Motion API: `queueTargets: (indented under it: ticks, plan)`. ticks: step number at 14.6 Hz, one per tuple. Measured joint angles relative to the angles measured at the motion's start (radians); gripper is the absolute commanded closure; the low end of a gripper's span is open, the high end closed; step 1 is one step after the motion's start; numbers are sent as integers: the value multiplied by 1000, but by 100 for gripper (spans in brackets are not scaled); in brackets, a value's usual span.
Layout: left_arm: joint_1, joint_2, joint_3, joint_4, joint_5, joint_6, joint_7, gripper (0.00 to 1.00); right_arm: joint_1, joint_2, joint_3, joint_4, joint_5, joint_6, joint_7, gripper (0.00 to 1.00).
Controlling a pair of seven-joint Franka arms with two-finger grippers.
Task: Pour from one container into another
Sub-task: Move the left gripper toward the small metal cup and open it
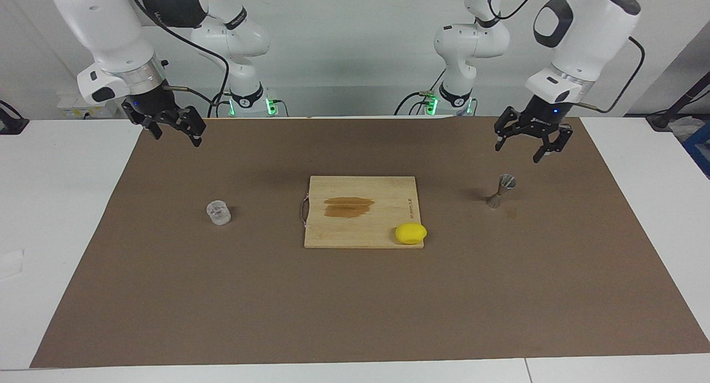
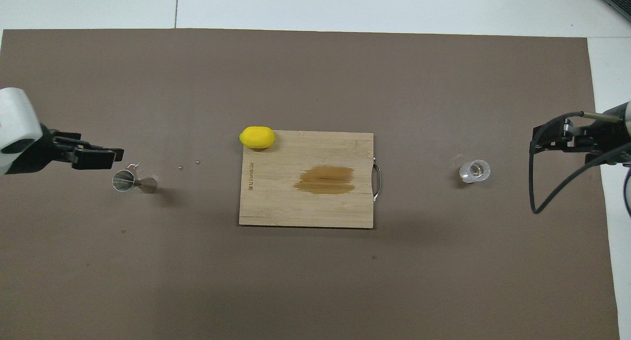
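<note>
The clear glass cup stands upright on the brown mat toward the right arm's end of the table; it also shows in the overhead view. The silver hourglass jigger stands upright toward the left arm's end. My left gripper is open and empty, raised in the air above and beside the jigger, clear of it. My right gripper is open and empty, held high over the mat's edge and well apart from the cup.
A wooden cutting board with a brown stain lies in the middle of the mat. A yellow lemon rests at its corner. A few small drops lie beside the jigger.
</note>
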Motion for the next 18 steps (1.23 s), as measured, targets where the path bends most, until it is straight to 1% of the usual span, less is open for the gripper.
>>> queueTargets:
  ticks: [3, 4, 8, 12, 14, 16, 18]
  plan:
    - [118, 9, 5, 0, -157, -14, 208, 0, 0, 0, 0, 0, 0, 0, 0, 0]
    - [143, 17, 6, -2, -189, -19, 275, 0, 0, 0, 0, 0, 0, 0, 0, 0]
    - [205, 75, 5, -26, -329, -21, 568, 0, 0, 0, 0, 0, 0, 0, 0, 0]
    - [279, 146, 5, -33, -493, -23, 763, 0, 0, 0, 0, 0, 0, 0, 0, 0]
    - [321, 164, 4, -56, -596, -64, 864, 0, 0, 0, 0, 0, 0, 0, 0, 0]
    - [368, 188, 5, -72, -651, -130, 983, 0, 0, 0, 0, 0, 0, 0, 0, 0]
    - [404, 226, 5, -79, -695, -164, 1135, 0, 0, 0, 0, 0, 0, 0, 0, 0]
